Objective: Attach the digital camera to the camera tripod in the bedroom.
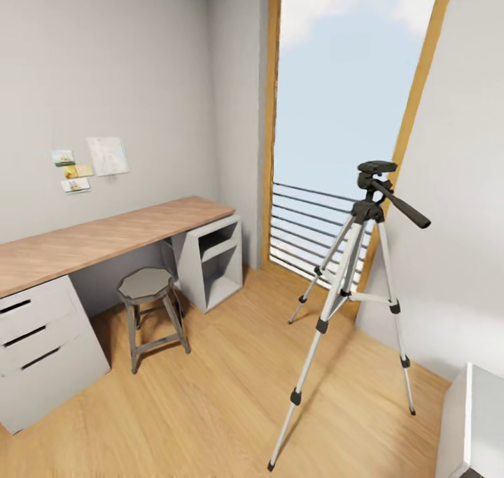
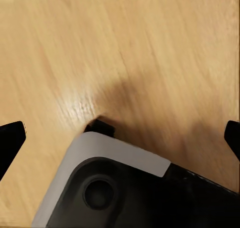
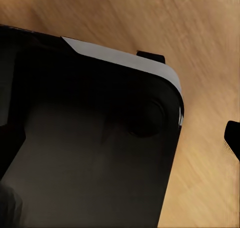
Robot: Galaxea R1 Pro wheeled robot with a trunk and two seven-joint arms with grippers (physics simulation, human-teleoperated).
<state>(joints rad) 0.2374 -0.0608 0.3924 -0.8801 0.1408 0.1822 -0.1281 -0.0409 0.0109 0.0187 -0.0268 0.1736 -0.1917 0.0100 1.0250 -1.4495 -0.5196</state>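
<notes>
The camera tripod (image 1: pixel 348 275) stands on the light wooden floor at the right of the head view, in front of the tall window. Its silver legs are spread, and its black head (image 1: pixel 374 173) has nothing mounted on it. The long pan handle (image 1: pixel 407 211) points right and down. The digital camera is out of view. My left gripper (image 2: pixel 120 138) is open, its black fingertips (image 2: pixel 11 138) at the picture's edges over the floor. My right gripper (image 3: pixel 120 140) is open too, with nothing between its fingers.
A long wooden desk (image 1: pixel 105 236) runs along the left wall, with drawers (image 1: pixel 42 345) and an open shelf unit (image 1: pixel 210 261) under it. A grey stool (image 1: pixel 145 285) stands in front. A white furniture corner (image 1: pixel 476 422) sits bottom right. My dark base (image 2: pixel 125 193) lies under both wrists.
</notes>
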